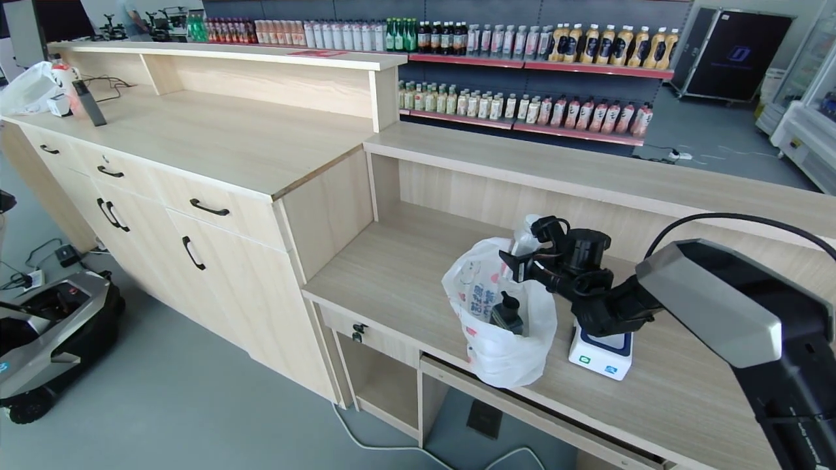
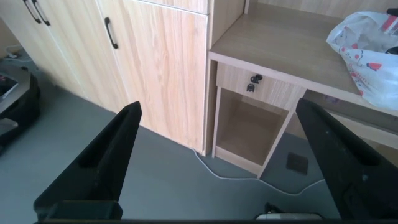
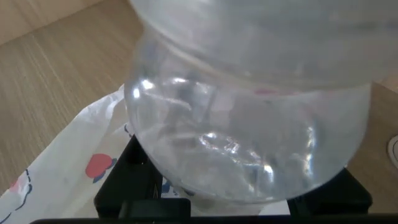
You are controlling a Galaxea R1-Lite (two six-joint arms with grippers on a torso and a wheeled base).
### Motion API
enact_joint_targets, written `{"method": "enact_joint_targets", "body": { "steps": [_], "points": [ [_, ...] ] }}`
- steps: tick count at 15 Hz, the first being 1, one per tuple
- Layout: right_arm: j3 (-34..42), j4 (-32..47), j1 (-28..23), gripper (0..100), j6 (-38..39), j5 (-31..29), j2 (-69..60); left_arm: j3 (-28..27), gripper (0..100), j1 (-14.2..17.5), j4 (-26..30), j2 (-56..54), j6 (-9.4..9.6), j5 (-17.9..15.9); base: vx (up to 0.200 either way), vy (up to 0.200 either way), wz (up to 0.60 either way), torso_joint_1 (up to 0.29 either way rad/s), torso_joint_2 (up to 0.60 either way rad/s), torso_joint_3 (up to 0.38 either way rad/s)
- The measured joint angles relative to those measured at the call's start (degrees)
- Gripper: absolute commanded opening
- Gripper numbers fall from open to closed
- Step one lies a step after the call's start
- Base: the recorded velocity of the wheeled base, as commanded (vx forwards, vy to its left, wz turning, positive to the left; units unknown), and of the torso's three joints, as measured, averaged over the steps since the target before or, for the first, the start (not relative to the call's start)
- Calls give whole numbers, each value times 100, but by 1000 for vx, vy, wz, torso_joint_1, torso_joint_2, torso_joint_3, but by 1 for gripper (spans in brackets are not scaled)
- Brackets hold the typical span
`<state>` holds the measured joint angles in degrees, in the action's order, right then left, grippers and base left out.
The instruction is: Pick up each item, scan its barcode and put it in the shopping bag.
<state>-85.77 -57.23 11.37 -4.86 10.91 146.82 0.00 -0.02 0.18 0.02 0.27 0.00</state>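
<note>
Right gripper [image 1: 519, 262] clamped on clear bottle [image 3: 249, 124] over shopping bag [image 1: 506, 356]; dark pump bottle [image 1: 507, 314] already inside. Scan probably done. Left gripper [image 2: 217, 167] wide open, empty.

A white shopping bag [image 1: 509, 359] with red print stands open on the worktop [image 1: 392, 274], with a dark pump bottle [image 1: 507, 313] upright inside. A clear plastic bottle [image 1: 524, 238] is held just above its mouth. A white scanner [image 1: 601, 358] stands just beside the bag.
</note>
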Motion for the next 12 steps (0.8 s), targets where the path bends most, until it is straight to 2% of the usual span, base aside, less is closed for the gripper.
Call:
{"method": "enact_joint_targets", "body": {
  "steps": [7, 12],
  "points": [
    [-358, 22, -85, 0, -134, 241, 428, 0, 100, 2, 0, 0, 0, 0, 0, 0, 0, 0, 0, 0],
    [-367, 0, -160, 0, -575, 261, 528, 0, 100, 2, 0, 0, -2, 0, 0, 0, 0, 0, 0, 0]
  ]
}}
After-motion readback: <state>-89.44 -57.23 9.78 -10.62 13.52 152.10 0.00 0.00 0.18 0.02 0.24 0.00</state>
